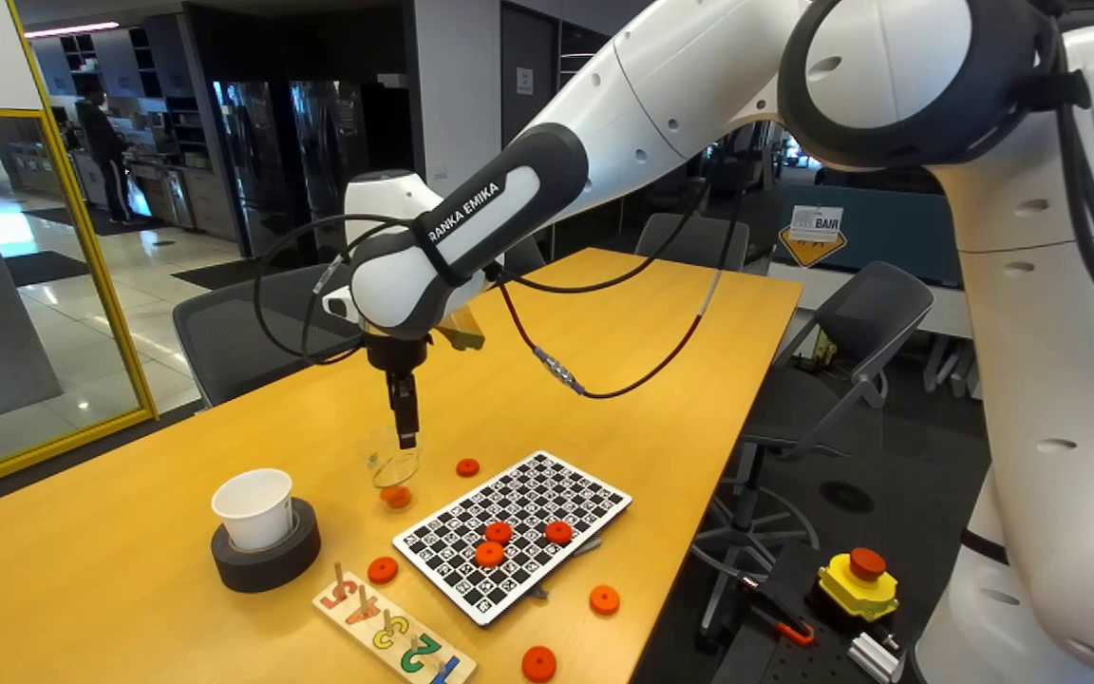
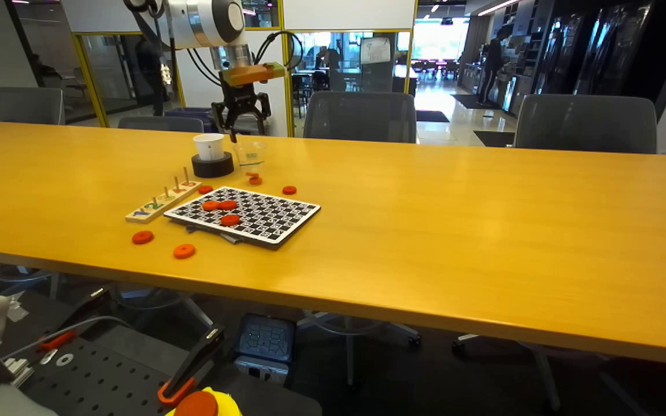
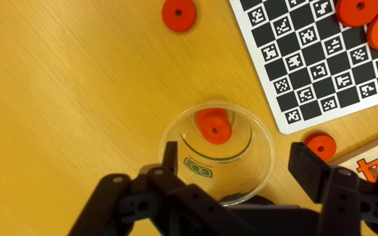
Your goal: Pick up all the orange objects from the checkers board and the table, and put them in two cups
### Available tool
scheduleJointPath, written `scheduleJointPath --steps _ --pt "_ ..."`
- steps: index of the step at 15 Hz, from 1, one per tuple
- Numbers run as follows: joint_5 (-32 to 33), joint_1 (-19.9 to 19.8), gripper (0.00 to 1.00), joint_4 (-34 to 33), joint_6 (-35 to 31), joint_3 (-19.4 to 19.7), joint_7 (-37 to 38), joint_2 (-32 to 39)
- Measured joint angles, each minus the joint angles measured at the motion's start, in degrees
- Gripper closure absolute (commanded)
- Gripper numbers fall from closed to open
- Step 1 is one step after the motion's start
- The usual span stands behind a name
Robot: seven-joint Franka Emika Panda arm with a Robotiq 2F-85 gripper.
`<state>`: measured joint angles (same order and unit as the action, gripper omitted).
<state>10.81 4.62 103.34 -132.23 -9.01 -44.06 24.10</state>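
We have a long yellow table in both exterior views, with the white arm reaching over it. Dark chairs stand along its edges. The checkered board lies on the table. Our gripper points down, its jaws spread well apart. Near the board lies the wooden strip with painted numbers. Near that sits a black ring; the white cup stands upright at its middle, and how deep it is seated we cannot tell. The clear cup stands upright by the fingertips; in the wrist view one finger overlaps its rim and the other shows just outside, but whether they touch it we cannot tell. Inside it we see what look like two orange discs, overlapping at the bottom. On the board we count three discs, two of them close together. Four more lie on the table: one disc just beside the strip, one disc near the board on the clear cup's side, and two discs toward the table's edge.
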Motion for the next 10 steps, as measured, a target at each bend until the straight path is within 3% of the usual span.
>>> scheduleJointPath --steps 10 --pt "0.0 -1.5 0.00 1.9 0.1 3.3 4.5 -1.8"
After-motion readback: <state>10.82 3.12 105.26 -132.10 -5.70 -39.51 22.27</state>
